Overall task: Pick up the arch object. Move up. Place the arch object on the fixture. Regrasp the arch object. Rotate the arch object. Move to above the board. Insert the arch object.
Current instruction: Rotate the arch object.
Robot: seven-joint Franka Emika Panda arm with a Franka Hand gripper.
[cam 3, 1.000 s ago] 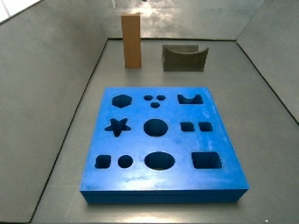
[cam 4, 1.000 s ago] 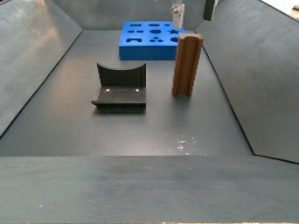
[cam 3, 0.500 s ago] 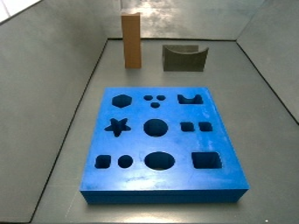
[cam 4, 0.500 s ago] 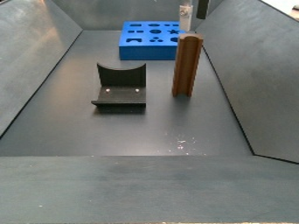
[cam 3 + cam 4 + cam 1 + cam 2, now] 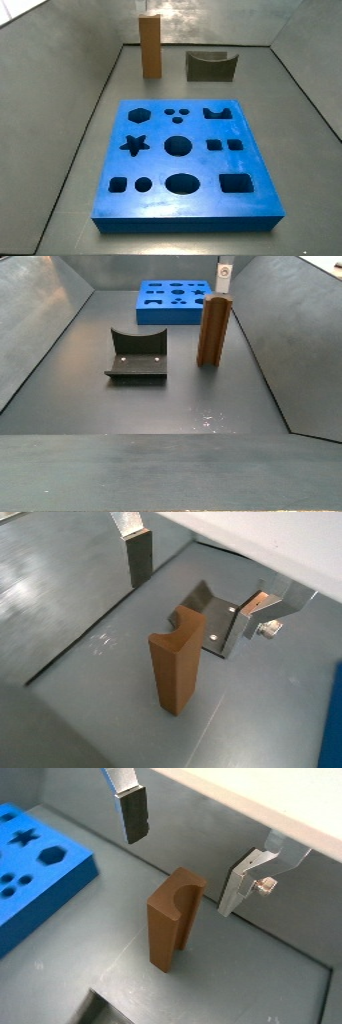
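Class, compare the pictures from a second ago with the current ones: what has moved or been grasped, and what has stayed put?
The gripper has turned in place over the arch object, its jaws open with one finger showing above the bar. It has not taken hold of anything. The arch object still stands upright on the floor, and the fixture and the board have not moved.
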